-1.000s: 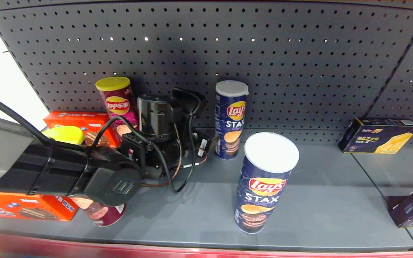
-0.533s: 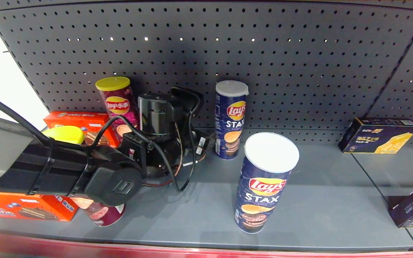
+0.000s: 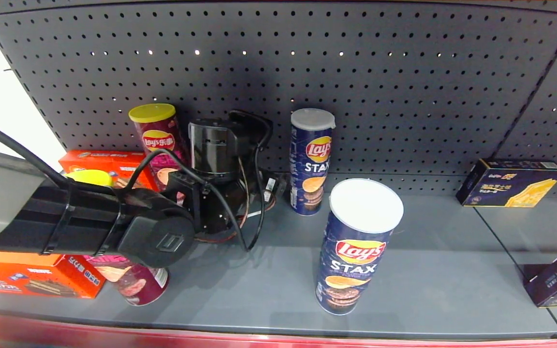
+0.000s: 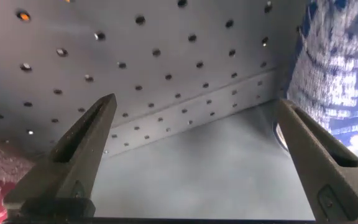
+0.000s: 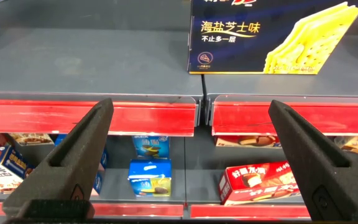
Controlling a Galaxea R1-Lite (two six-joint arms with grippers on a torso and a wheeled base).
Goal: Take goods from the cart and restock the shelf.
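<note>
right gripper [image 5: 190, 104] jaws wide apart; cracker box [image 5: 266, 37] on grey shelf [image 5: 92, 62]

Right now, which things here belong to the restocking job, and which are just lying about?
Job: left gripper, open and empty, between rear maroon can and rear blue can; shelf.
Lying about: front blue can; orange boxes; dark blue box.

grey shelf [image 3: 452, 290], front navy can [image 3: 356, 251] upright, white lid, near the front edge, back navy can [image 3: 311, 164] upright by the pegboard [image 3: 404, 87], maroon can [image 3: 158, 140] upright, yellow lid, back left
</note>
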